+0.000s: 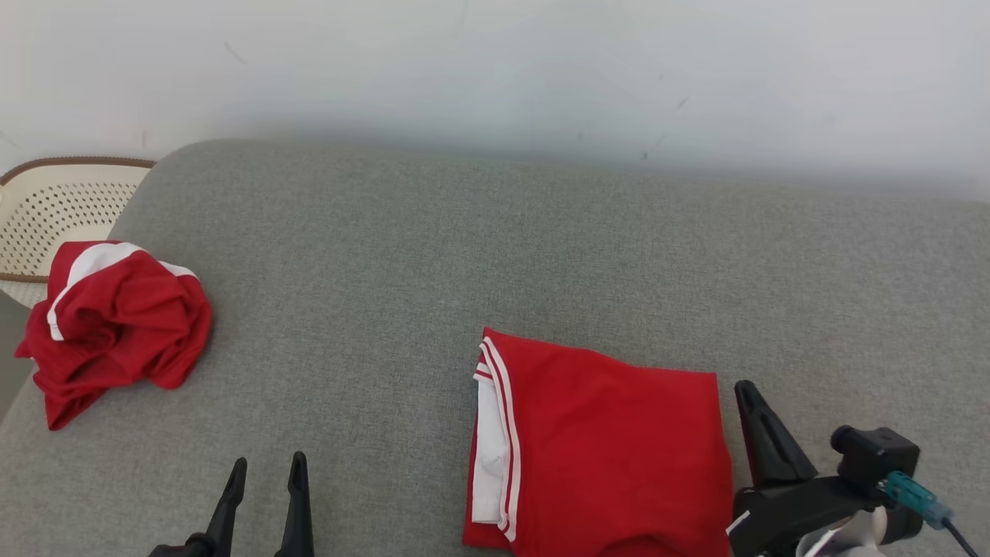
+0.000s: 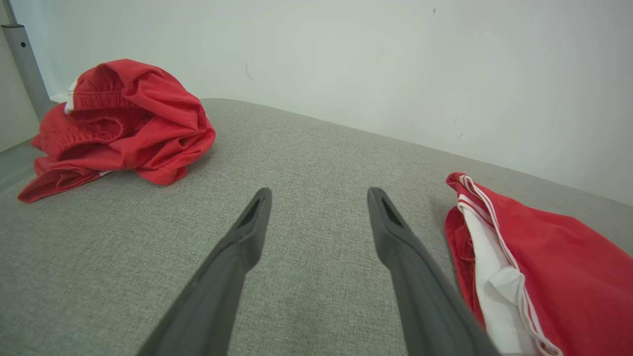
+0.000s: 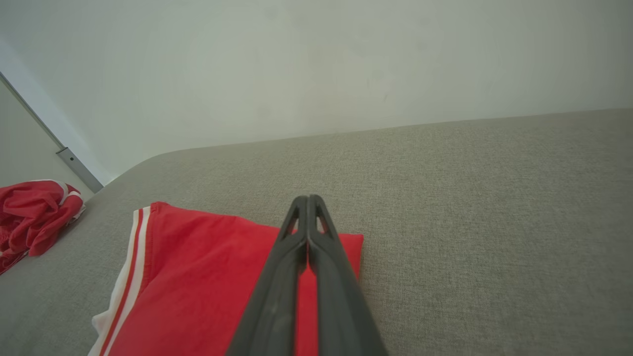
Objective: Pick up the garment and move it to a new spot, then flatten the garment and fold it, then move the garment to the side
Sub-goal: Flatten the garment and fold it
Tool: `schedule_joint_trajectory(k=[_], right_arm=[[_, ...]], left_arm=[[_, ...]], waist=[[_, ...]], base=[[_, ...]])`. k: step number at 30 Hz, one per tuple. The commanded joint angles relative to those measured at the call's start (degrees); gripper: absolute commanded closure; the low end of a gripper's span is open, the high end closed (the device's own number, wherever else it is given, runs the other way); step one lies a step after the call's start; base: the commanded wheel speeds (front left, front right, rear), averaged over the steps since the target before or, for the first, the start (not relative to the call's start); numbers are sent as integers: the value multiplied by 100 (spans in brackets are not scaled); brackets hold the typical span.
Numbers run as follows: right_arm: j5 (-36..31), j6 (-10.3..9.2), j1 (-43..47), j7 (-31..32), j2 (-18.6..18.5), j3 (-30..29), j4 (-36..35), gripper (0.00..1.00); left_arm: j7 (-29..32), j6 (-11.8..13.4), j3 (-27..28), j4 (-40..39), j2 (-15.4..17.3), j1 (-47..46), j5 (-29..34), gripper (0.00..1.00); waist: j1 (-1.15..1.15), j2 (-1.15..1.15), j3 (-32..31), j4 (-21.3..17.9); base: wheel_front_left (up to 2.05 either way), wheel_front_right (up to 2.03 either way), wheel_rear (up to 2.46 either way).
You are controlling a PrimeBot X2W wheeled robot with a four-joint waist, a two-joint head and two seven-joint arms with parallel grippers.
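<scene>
A folded red garment [image 1: 611,449] with white stripes along its left edge lies flat on the grey cushion [image 1: 464,255]; it also shows in the right wrist view [image 3: 198,282] and the left wrist view [image 2: 559,267]. My right gripper [image 1: 744,391] is at the garment's right edge, its fingers pressed together [image 3: 307,200] over the far right corner, with no cloth visibly between them. My left gripper [image 1: 267,466] stands open over bare cushion to the left of the garment, its fingers [image 2: 252,222] apart and empty.
A second red garment [image 1: 116,325], crumpled in a heap, sits at the cushion's left edge [image 2: 118,123]. Behind it stands a white perforated basket [image 1: 54,201] with a brown rim. A pale wall [image 1: 495,70] runs along the back.
</scene>
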Motion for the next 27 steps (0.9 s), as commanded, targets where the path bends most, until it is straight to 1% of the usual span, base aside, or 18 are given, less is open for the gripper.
schedule_joint_trajectory(k=[1,9,15,20,27], right_arm=[[-24,2,-111,-105,-34,55,111,100],[-215,2,-524,-599,47,714,1521,100],[-246,2,-703,-727,150,1126,2266,100],[-144,2,-816,-747,218,1478,2580,100],[-49,2,-770,-743,354,1960,2527,100]], left_arm=[[-29,13,12,-19,-1,-16,13,0],[-29,-18,-11,-1,0,-62,65,0],[-29,-16,9,-5,0,-48,72,0],[-29,0,14,6,-1,-61,35,0],[-29,13,13,22,0,-45,0,0]], waist=[[0,0,10,12],[0,0,37,104],[0,0,53,203],[0,0,62,232],[0,0,32,233]], base=[[0,0,0],[0,0,0],[0,0,0],[0,0,0],[0,0,0]])
